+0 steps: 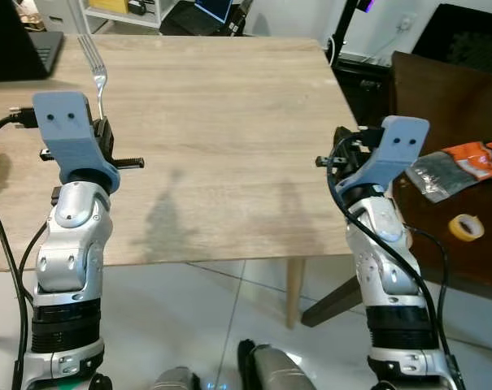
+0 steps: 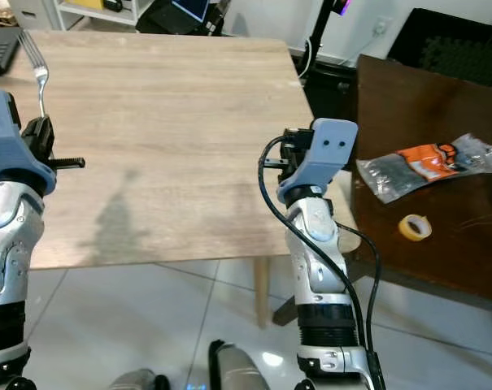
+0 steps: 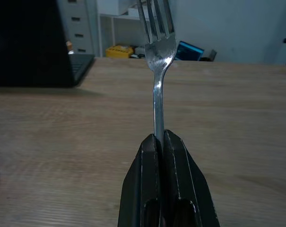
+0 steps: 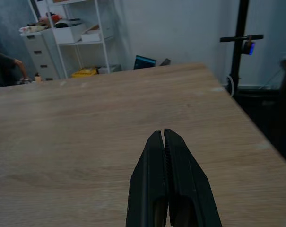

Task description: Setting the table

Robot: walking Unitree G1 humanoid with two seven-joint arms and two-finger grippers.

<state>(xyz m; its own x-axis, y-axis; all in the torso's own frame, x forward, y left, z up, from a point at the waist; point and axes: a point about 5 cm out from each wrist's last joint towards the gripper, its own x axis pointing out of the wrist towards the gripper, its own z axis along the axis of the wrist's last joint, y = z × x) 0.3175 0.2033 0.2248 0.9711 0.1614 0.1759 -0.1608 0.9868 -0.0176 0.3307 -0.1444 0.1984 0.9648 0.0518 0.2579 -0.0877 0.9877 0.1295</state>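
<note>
1. Pale wooden table (image 1: 221, 122) stretched mostly bare before me, ready for a place setting.
2. My left gripper (image 3: 164, 142) clamped the fork (image 3: 158, 71) by its handle, tines up, above the table's left side, so I could set it down.
3. My right gripper (image 4: 164, 142) hovered over the right edge, fingers pressed together, holding nothing.

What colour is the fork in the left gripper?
Shiny silver metal. The fork, clamped in the left gripper, shows best in the left wrist view.

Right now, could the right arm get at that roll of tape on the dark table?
Probably yes. The tape roll lies in the open on the dark table just beside the right gripper, whose jaws are shut and hold nothing, with nothing between them.
</note>
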